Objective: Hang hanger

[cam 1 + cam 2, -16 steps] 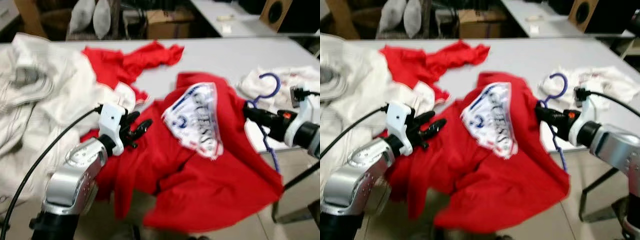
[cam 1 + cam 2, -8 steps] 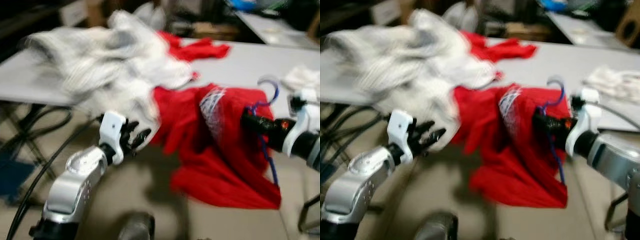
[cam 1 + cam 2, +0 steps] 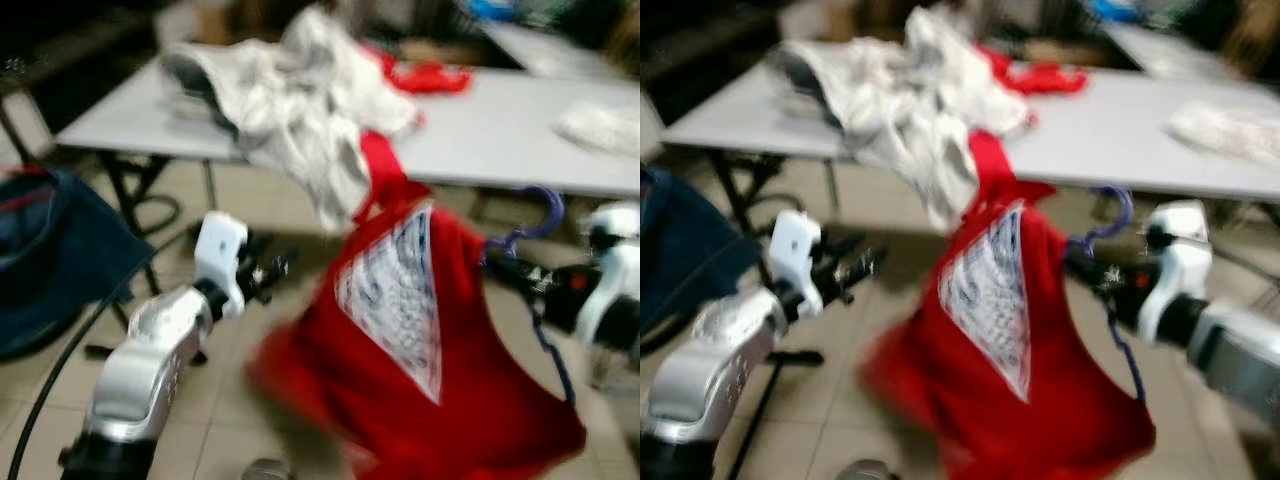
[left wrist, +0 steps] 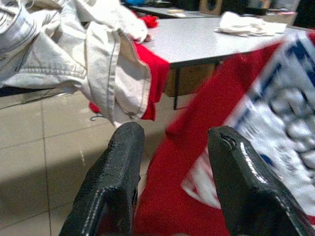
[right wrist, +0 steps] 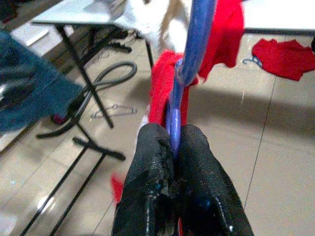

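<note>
Nearest the camera, the left end effector (image 3: pixel 262 278) hovered at about 8 o'clock over the tiled floor (image 3: pixel 40 400), fingers (image 4: pixel 118 167) spread wide and empty. At 3 o'clock the right end effector (image 5: pixel 170 147) was clamped on the blue hanger (image 3: pixel 537 210), its hook upright. The red shirt (image 3: pixel 420 350) hung from it, clear of the tabletop (image 3: pixel 500 140). A second earlier that shirt already hung from the hanger at the table's edge; half a second ago it trailed off the edge. The whole view had also swung, so the robot appeared to have turned and backed off. That suggested the pick-up was done and carrying to a rail came next. Farther off, at 12 o'clock, pale denim clothes (image 3: pixel 290 90) lay heaped on the tabletop.
</note>
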Robot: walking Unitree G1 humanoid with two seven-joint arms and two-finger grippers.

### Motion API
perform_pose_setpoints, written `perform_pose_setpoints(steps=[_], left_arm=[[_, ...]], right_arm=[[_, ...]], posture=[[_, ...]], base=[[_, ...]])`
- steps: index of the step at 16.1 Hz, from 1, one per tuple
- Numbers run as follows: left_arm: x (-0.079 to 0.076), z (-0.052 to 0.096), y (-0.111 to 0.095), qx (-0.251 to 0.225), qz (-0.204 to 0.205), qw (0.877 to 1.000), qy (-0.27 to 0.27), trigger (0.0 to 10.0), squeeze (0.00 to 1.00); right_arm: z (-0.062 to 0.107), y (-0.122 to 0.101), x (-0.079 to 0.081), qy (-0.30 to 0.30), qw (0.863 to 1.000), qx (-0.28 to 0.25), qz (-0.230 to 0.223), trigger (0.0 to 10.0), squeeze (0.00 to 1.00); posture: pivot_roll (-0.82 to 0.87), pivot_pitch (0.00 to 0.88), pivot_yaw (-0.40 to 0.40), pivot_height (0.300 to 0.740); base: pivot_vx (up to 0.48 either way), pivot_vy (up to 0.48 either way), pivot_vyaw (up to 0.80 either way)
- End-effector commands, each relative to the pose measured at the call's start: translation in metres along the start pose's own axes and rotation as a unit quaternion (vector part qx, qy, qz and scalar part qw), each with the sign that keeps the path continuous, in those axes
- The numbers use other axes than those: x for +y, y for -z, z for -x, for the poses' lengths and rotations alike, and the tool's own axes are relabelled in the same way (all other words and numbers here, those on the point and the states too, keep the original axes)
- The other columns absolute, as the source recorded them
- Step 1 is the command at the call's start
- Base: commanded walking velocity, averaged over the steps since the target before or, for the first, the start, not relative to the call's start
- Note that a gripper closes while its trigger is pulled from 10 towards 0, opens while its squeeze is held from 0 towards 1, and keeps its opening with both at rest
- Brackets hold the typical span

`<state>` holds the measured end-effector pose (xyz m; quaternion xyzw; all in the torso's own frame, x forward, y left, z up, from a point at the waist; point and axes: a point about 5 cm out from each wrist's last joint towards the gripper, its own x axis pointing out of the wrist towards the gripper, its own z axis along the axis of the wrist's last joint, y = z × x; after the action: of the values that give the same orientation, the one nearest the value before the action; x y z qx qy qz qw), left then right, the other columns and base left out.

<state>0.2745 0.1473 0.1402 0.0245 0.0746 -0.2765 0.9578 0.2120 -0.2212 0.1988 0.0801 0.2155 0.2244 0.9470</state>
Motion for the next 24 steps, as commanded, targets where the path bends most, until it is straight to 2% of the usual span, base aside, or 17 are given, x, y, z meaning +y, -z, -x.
perform_pose_setpoints(steps=[1,4,7,9,12,13,16,17,20,22,23,24], left_arm=[[0.001,-0.003,-0.006,-0.012,-0.013,1.000,-0.009,10.0,0.00],[0.001,-0.003,-0.004,-0.012,-0.017,1.000,-0.012,10.0,0.00],[0.002,-0.004,-0.006,-0.017,-0.022,0.999,-0.020,10.0,0.00],[0.003,-0.003,-0.005,-0.017,-0.022,0.999,-0.025,10.0,0.00],[0.006,-0.006,-0.004,-0.021,-0.020,0.999,-0.044,10.0,0.00],[0.014,-0.010,0.004,-0.003,0.018,0.994,-0.104,10.0,0.00],[0.015,-0.013,0.008,-0.021,0.045,0.988,-0.143,10.0,0.00],[0.016,-0.014,0.009,-0.014,0.042,0.987,-0.154,10.0,0.00],[0.017,-0.015,0.012,0.001,0.043,0.987,-0.154,10.0,0.00],[0.015,-0.013,0.020,0.023,0.064,0.988,-0.142,10.0,0.00],[0.012,-0.012,0.020,0.018,0.063,0.991,-0.120,10.0,0.00],[0.013,-0.011,0.018,0.003,0.050,0.991,-0.123,10.0,0.00]], right_arm=[[0.001,-0.013,0.002,0.012,0.998,-0.062,0.028,10.0,0.00],[-0.007,-0.017,-0.002,0.023,0.993,-0.119,0.017,10.0,0.00],[-0.012,-0.018,-0.002,0.010,0.989,-0.145,0.025,10.0,0.00],[-0.017,-0.015,-0.008,0.019,0.988,-0.145,0.052,10.0,0.00],[-0.024,-0.015,-0.022,0.058,0.986,-0.143,0.060,10.0,0.00],[-0.029,-0.009,-0.030,0.095,0.984,-0.140,0.051,10.0,0.00],[-0.035,0.006,-0.034,0.127,0.983,-0.128,0.043,10.0,0.00],[-0.036,0.010,-0.036,0.142,0.980,-0.129,0.049,10.0,0.00],[-0.036,0.017,-0.046,0.182,0.974,-0.117,0.060,10.0,0.00],[-0.035,0.016,-0.048,0.187,0.973,-0.113,0.079,10.0,0.00],[-0.035,0.015,-0.052,0.191,0.971,-0.114,0.084,10.0,0.00],[-0.034,0.013,-0.055,0.193,0.971,-0.113,0.088,10.0,0.00]], posture=[[0.02,0.000,-0.004,0.740],[0.03,0.000,-0.004,0.740],[0.04,0.000,-0.014,0.740],[0.04,0.000,-0.016,0.740],[0.04,0.000,-0.021,0.740],[0.04,0.000,-0.025,0.740],[0.05,0.000,-0.035,0.740],[0.05,0.000,-0.035,0.740],[0.04,0.000,-0.034,0.740],[0.03,0.000,-0.034,0.740],[0.03,0.000,-0.035,0.740],[0.03,0.000,-0.037,0.740]], base=[[0.000,-0.255,0.00],[0.000,-0.272,0.00],[0.000,-0.331,0.00],[0.000,-0.349,0.00],[0.000,-0.326,0.00],[0.000,0.000,0.00],[0.000,0.000,0.00],[0.000,0.000,0.00],[0.000,0.000,0.53],[0.000,0.000,0.80],[0.000,0.000,0.80],[0.000,0.000,0.80]])
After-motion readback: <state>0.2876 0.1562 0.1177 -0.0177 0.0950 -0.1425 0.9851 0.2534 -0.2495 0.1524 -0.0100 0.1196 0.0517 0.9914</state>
